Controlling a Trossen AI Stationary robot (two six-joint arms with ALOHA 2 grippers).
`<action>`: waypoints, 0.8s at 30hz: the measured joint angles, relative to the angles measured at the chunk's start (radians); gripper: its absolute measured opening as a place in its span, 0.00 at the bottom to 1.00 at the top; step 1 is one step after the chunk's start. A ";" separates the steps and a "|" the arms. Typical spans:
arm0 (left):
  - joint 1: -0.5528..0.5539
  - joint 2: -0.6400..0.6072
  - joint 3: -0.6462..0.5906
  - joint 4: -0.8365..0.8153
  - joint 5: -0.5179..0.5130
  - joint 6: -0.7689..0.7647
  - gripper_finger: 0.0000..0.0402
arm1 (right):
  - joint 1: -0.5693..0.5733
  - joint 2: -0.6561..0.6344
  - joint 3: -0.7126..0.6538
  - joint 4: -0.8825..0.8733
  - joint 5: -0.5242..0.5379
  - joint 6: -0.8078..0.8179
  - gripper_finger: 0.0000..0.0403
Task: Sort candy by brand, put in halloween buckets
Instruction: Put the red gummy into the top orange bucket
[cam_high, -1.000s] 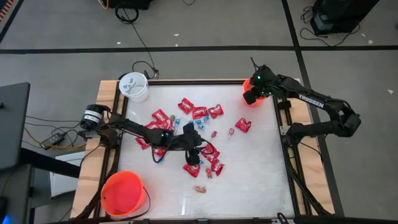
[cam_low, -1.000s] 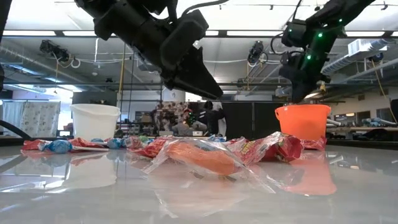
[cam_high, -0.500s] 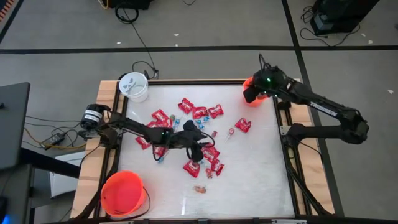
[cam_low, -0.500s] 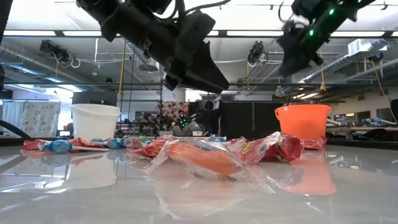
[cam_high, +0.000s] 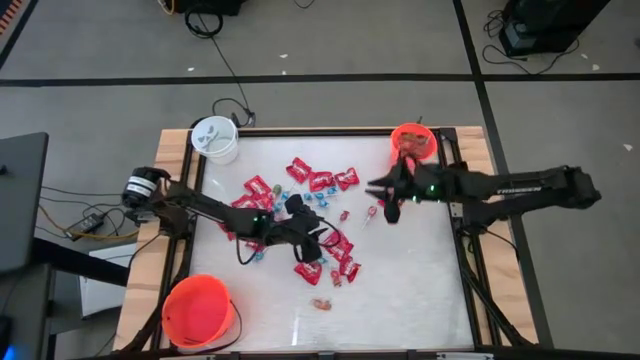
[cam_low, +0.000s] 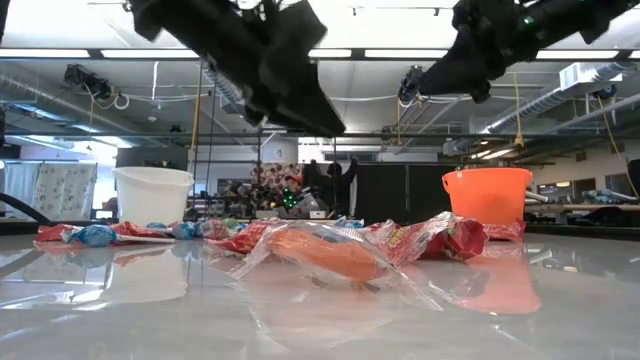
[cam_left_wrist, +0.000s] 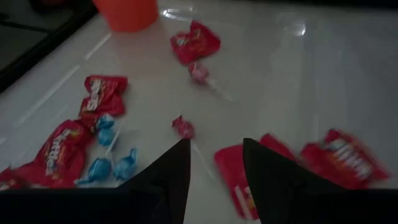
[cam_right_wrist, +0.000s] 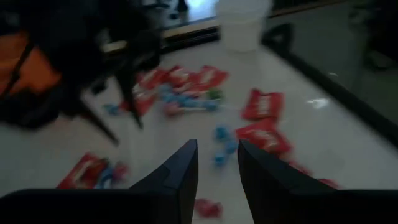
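Candy lies strewn over the middle of the white table (cam_high: 420, 280): red square packets (cam_high: 322, 181), small blue pieces (cam_left_wrist: 115, 168) and pink lollipops (cam_left_wrist: 200, 73). A clear-wrapped piece (cam_low: 320, 252) lies nearest the low camera. The white bucket (cam_high: 215, 140) stands at the far left corner, the small orange bucket (cam_high: 413, 143) at the far right, and the larger orange bucket (cam_high: 198, 310) at the near left. My left gripper (cam_high: 318, 240) hovers open over the pile's near side (cam_left_wrist: 214, 142). My right gripper (cam_high: 380, 198) hangs open above the pile's right side (cam_right_wrist: 217, 143), empty.
Both arms reach in over the table toward each other, and their grippers are close across the pile. Bare table surface lies along the near edge (cam_high: 400, 310) and the right side. Cables and a small box sit off the table's left edge (cam_high: 95, 220).
My right gripper has swung away from above the small orange bucket toward the table's middle, ending over the right side of the candy pile. My left gripper has risen a little above the pile. The candy has not moved.
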 joint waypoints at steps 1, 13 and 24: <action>-0.008 -0.016 0.000 -0.016 -0.001 -0.004 0.38 | 0.024 0.011 -0.020 0.025 -0.004 0.001 0.31; -0.137 -0.032 -0.032 0.078 -0.172 -0.082 0.38 | 0.238 0.247 -0.165 0.513 -0.060 -0.065 0.31; -0.099 0.160 -0.026 0.453 -0.076 -0.071 0.38 | 0.260 0.528 -0.165 0.711 -0.082 -0.142 0.31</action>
